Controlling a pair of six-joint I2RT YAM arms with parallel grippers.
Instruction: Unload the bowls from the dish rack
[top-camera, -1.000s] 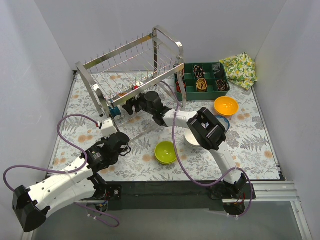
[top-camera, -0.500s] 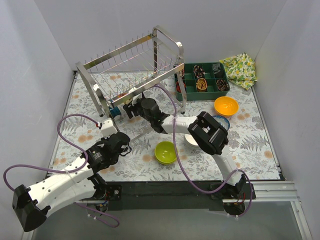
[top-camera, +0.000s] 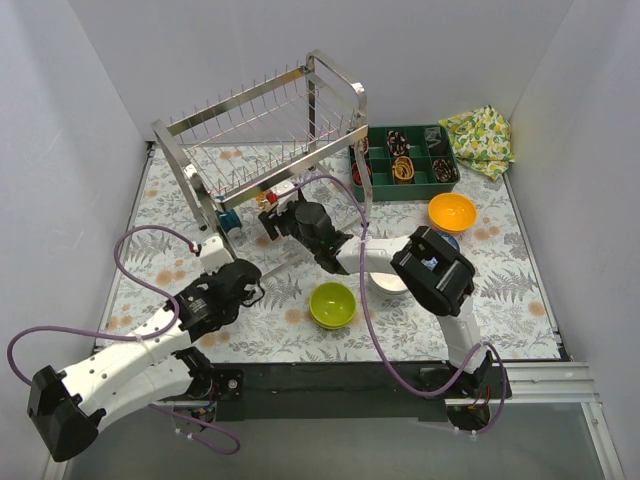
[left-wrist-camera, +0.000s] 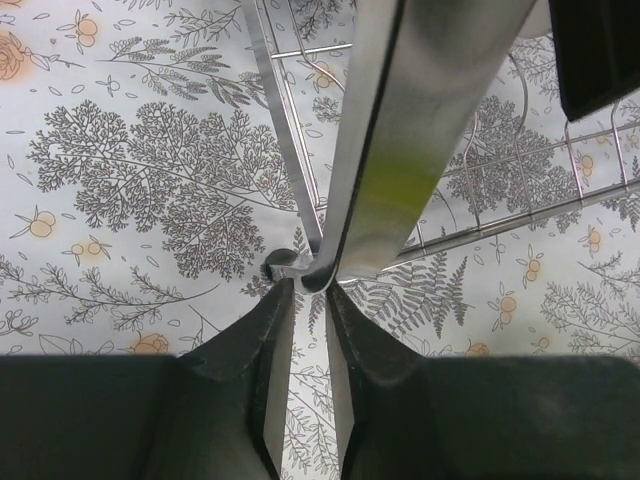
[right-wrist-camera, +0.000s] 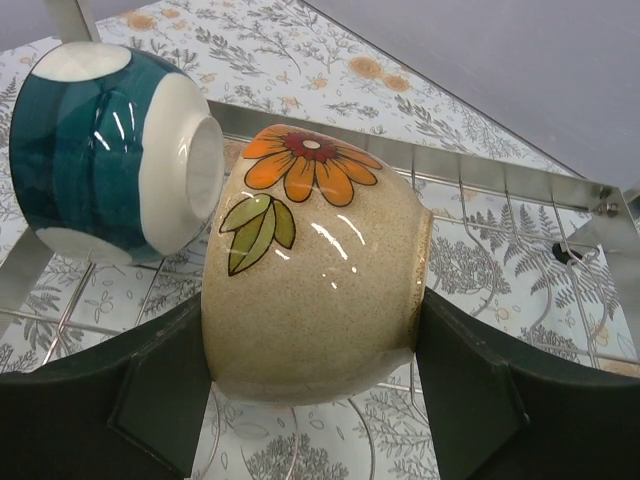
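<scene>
- Right gripper (right-wrist-camera: 312, 345): fingers (right-wrist-camera: 160, 390) spread wide, one on each side of a beige speckled ceramic bowl with a painted orange flower (right-wrist-camera: 310, 260). Both pads look pressed against it, so this reads as a grip, not a hover.
- The beige bowl is held on its side above the lower wires of the shiny steel wire dish rack (top-camera: 250, 125), squarely between the fingers, rim next to one finger.
- A teal-and-white glazed bowl (right-wrist-camera: 100, 150), also on its side, sits just past the fingertips and touches the beige bowl.
- Left gripper (left-wrist-camera: 305, 300): fingers almost together, pinched on the bent bottom corner of the rack frame right at the tips. It looks like it is bracing the rack.
- A lime green bowl (top-camera: 331, 303), a plain white bowl (top-camera: 388, 283) and an orange bowl (top-camera: 451, 211) sit on the floral table cover (top-camera: 500, 290), well apart from both sets of fingers.
- Judged step: pulling the beige bowl out. Two bowls remain in the rack.
- Next move calls for drawing the beige bowl back clear of the wires without dragging the touching teal bowl. The left pinch should take the reaction. Then set the bowl down by the others and release.
</scene>
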